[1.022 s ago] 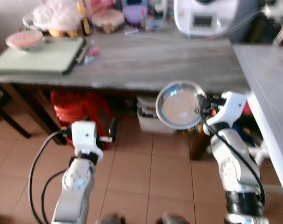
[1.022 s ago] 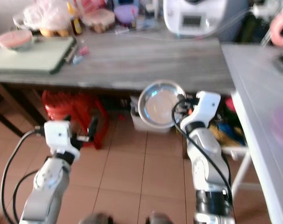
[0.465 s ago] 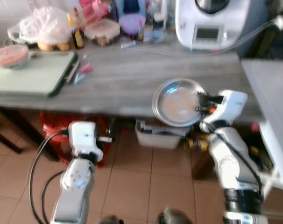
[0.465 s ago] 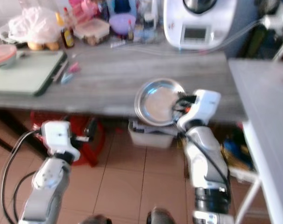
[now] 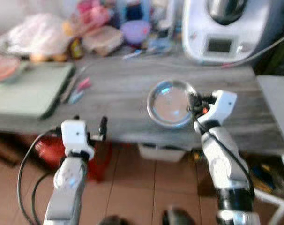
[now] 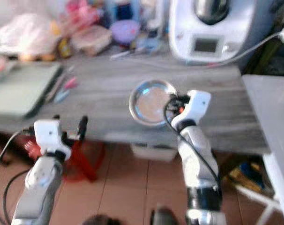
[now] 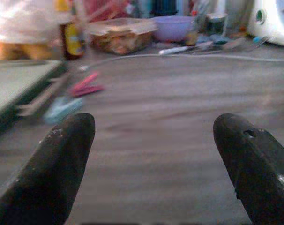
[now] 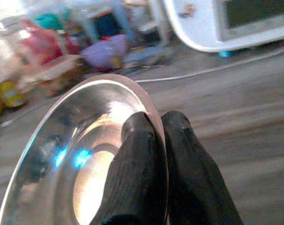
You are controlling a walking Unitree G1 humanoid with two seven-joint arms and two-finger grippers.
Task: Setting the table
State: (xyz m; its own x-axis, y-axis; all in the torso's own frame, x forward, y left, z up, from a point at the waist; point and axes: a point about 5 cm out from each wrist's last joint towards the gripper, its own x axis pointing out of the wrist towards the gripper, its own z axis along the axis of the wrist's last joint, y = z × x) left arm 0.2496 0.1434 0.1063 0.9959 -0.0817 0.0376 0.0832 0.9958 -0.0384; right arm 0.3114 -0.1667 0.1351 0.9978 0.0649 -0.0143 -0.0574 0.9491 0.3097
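Holding a steel plate (image 5: 170, 103) by its rim, the right claw (image 5: 193, 102) is seen above the grey wooden table (image 5: 132, 89).

In the eye views, the plate is tilted over the table's front part, pinched at its right edge; the left claw (image 5: 103, 127) is held at the table's front edge, beside a green board (image 5: 25, 89), and a white appliance (image 5: 226, 28) stands at the back. In the left wrist view, two black fingers (image 7: 62, 164) are spread wide with nothing between them, the table top lying beyond. In the right wrist view, the fingers (image 8: 142, 164) are closed tight on the plate's rim, one each side.
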